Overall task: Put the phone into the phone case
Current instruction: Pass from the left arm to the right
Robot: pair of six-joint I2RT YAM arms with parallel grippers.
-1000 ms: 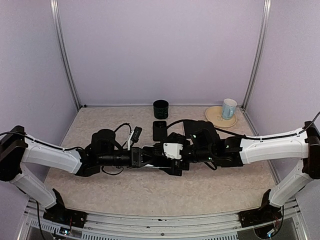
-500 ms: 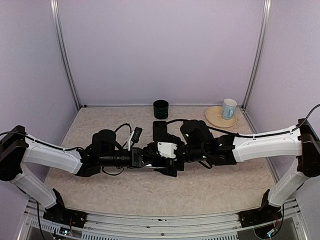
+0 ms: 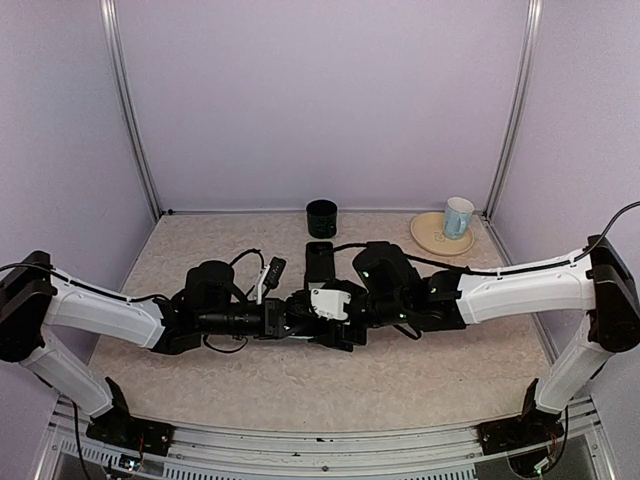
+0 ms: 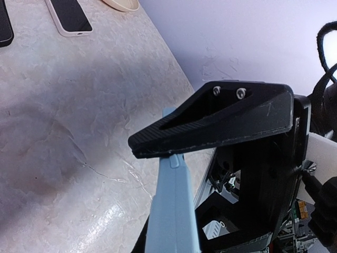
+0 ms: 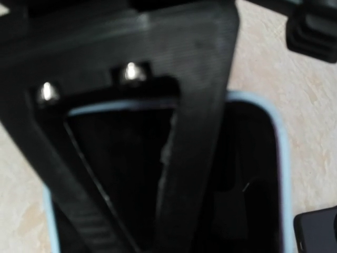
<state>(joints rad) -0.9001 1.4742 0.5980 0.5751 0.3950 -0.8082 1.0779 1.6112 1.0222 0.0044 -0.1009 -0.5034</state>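
The light-blue phone case [image 4: 174,211] stands edge-on in my left gripper [image 3: 290,320], which is shut on it a little above the table. From the right wrist it is a blue rim [image 5: 281,158] around a dark inside. One black finger [image 4: 210,121] of my right gripper [image 3: 312,312] presses across the case's far end. The other finger is hidden, so how the jaws stand does not show. The black phone [image 3: 318,260] lies flat on the table just behind both grippers.
A black cup [image 3: 322,218] stands at the back wall. A plate [image 3: 428,235] carrying a pale mug [image 3: 459,216] sits at the back right. In the left wrist view a white-edged dark slab [image 4: 68,16] lies near that plate.
My right arm has slid left until its gripper meets the case in the left gripper. The left arm and the phone on the table have not moved.
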